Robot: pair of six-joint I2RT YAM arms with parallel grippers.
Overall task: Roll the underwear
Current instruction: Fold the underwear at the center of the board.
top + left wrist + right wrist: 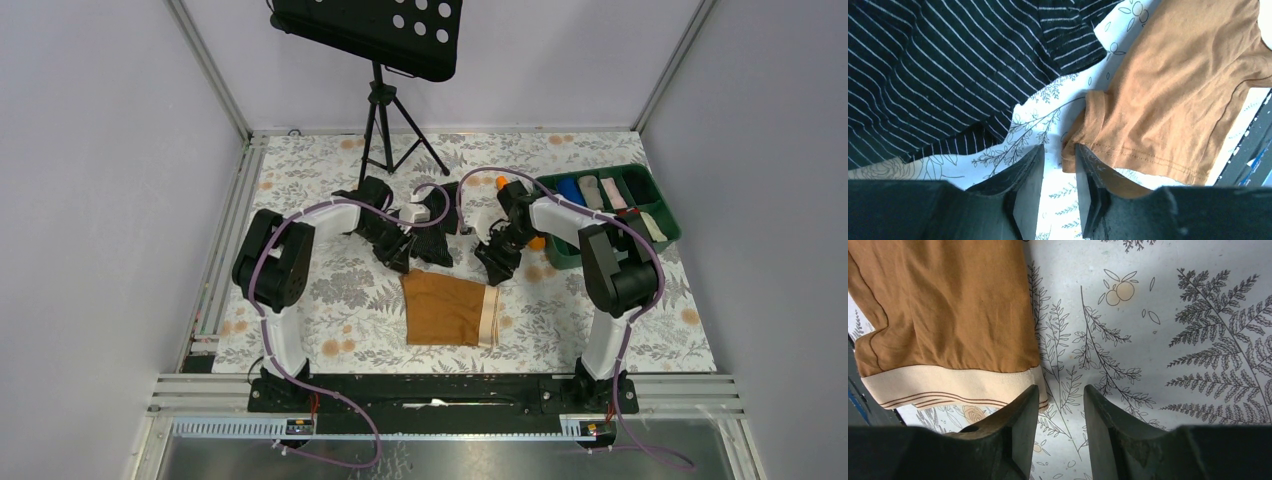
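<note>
The caramel-brown underwear point(446, 308) lies flat on the floral table cover, its pale beige waistband point(489, 315) along the right edge. My left gripper point(398, 256) hovers just beyond its far left corner, jaws open and empty. In the left wrist view the garment's bunched corner point(1095, 122) sits right at the tip of the right finger point(1087, 172). My right gripper point(494, 266) hovers just beyond the far right corner, open and empty. In the right wrist view the waistband point(948, 385) ends beside the left finger point(1020, 415).
A black striped garment point(432, 238) lies just behind the underwear, also in the left wrist view point(948, 65). A green bin point(660, 235) with rolled items stands at the right. An orange cylinder point(501, 183) and a tripod point(380, 120) stand farther back.
</note>
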